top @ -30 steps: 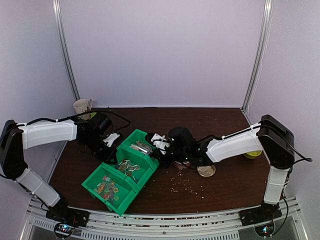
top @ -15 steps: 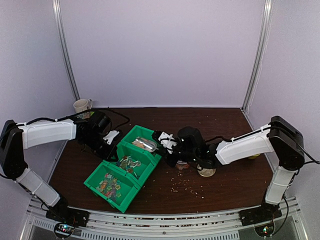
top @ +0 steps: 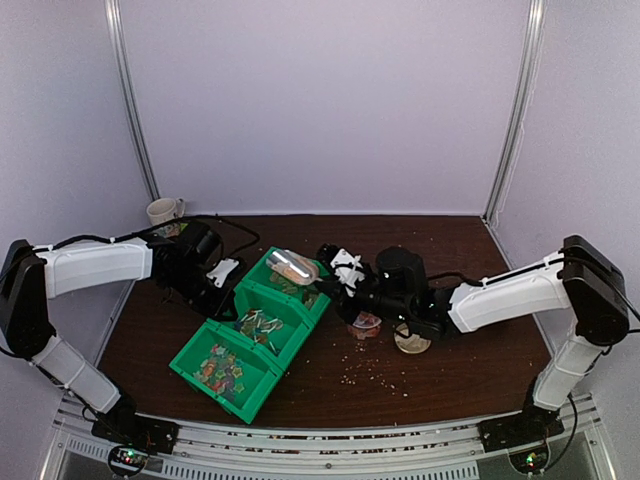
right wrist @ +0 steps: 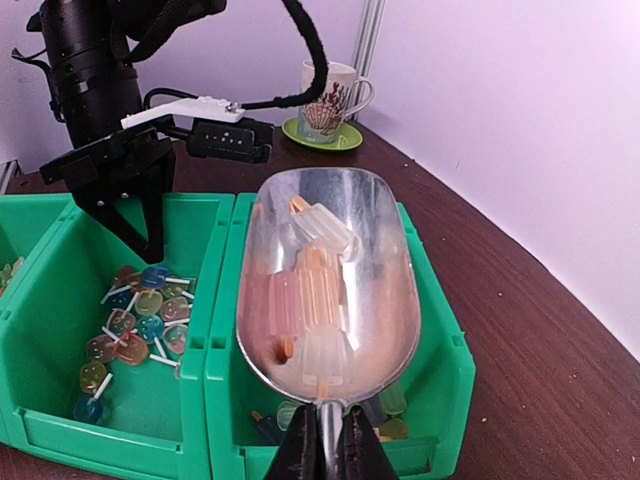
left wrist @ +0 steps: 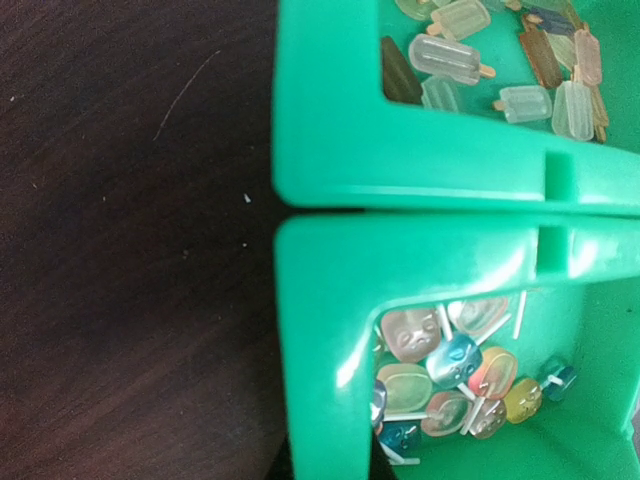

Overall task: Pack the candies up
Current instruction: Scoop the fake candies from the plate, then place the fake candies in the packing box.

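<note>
At the back left corner of the table (top: 450, 250) a mug (top: 163, 211) stands on a green saucer (right wrist: 322, 133). Just to its right, the left gripper (right wrist: 140, 225) reaches down to the row of three joined green bins (top: 200, 390), which runs diagonally from the table's front edge toward its middle. Its fingers are drawn together on the outer rim of the middle bin. Candies (left wrist: 450, 370) lie in all three bins: round ones on sticks in the middle bin, ice-lolly shapes in the one farthest back. Over that farthest bin hangs a metal scoop (top: 292, 266), bowl up, holding pale and orange candies. The right gripper (right wrist: 322, 440) has its fingers clamped on the scoop's handle. Further right, near the table's middle, sit a small cup (top: 365, 323) and a round gold lid (top: 412, 342), with pale crumbs (top: 370, 372) scattered in front of them.
</note>
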{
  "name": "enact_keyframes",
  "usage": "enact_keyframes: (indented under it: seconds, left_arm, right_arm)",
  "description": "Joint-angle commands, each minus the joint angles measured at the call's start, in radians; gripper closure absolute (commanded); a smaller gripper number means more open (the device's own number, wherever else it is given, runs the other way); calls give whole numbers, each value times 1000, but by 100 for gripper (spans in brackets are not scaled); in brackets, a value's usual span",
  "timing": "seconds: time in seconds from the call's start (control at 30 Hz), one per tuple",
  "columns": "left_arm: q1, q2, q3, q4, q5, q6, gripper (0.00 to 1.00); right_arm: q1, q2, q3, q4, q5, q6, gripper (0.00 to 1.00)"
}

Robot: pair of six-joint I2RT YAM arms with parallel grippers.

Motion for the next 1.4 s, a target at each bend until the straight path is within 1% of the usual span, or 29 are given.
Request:
enact_keyframes:
  seconds: [0.0, 0.1, 0.33, 0.47, 0.67, 0.87, 1.03, 1.17, 1.37]
  left_arm:
    - [9, -26, 47, 91, 61, -11, 100]
    - [9, -24, 48, 86, 51, -12, 100]
    - [15, -19, 52, 68, 21, -19, 100]
    - [24, -18, 55, 63, 17, -22, 100]
    - [29, -20, 56, 60, 8, -26, 100]
    - [37, -21, 57, 58, 6, -27, 100]
    - [37, -28, 54, 55, -5, -28, 100]
    - [39, -31, 55, 53, -8, -28, 100]
    - [40, -31, 57, 53, -9, -27, 100]
  right_arm:
    - [-14, -62, -43, 65, 60, 12, 100]
    - [-19, -113, -66, 25, 79, 9, 100]
    - [-19, -292, -104, -265, 200, 16, 100]
    - [-17, -385, -120, -446, 254, 81, 100]
    - [21, -493, -134, -700, 355, 189, 100]
    - [41, -502, -73, -937, 395, 282, 100]
    - [43, -475, -18, -1067, 413, 332, 100]
    - [49, -443, 22, -1141, 391, 353, 100]
    - [73, -425, 46, -1197, 386, 346, 100]
